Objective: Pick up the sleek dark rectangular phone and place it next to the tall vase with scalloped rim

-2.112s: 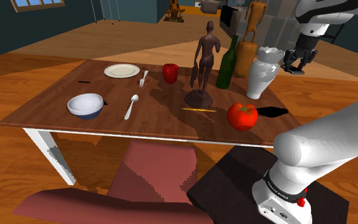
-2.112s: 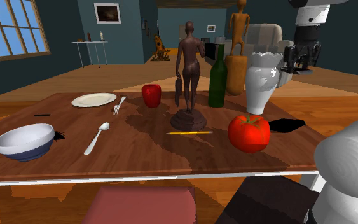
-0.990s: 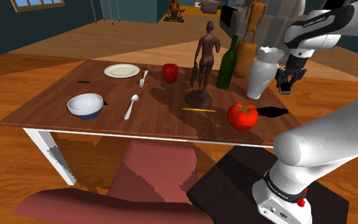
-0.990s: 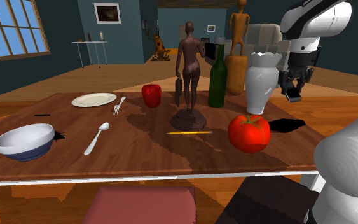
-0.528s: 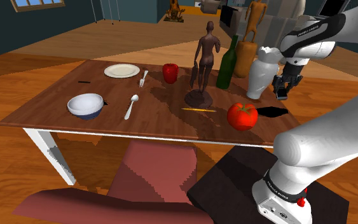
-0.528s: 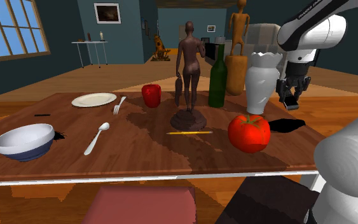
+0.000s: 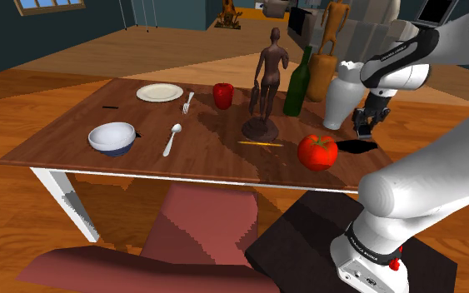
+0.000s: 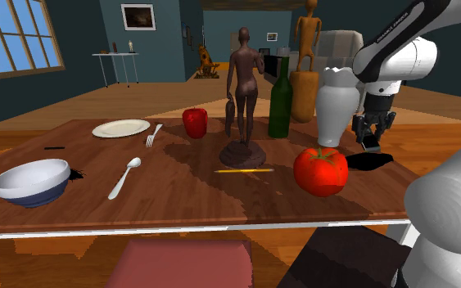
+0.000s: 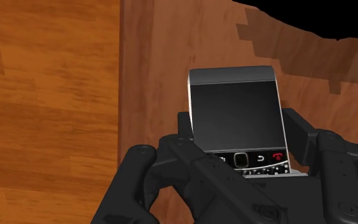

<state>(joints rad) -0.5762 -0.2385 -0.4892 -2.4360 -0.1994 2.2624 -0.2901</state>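
The phone (image 9: 234,124) is sitting between the gripper's (image 9: 238,137) two black fingers (image 9: 298,130), which are clamping its long edges down at the keypad end, so the dark screen end is sticking out past the fingertips. It is reading as a thin, stiff slab, probably light, with a glossy face and smooth sides that are likely to be slippery. With the hold so near one end, I am judging that the free end could swing if bumped, and a grip across the narrow width nearer the middle would be steadier. The screen is probably the fragile part, so it is calling for a low, flat set-down rather than a drop.

In the shoulder view the gripper (image 7: 363,126) is hanging low over the far right part of the wooden table (image 7: 74,133), just beside the tall white vase (image 7: 341,96) on the shoulder view's right, not touching it. The vase is looking top-heavy, so any sideways nudge is a risk. On the near side, a black patch (image 7: 357,146) is lying on the tabletop; I cannot tell what it is. A red tomato (image 7: 316,151) is resting nearer and to the left, and a green bottle (image 7: 296,83) is standing left of the vase.
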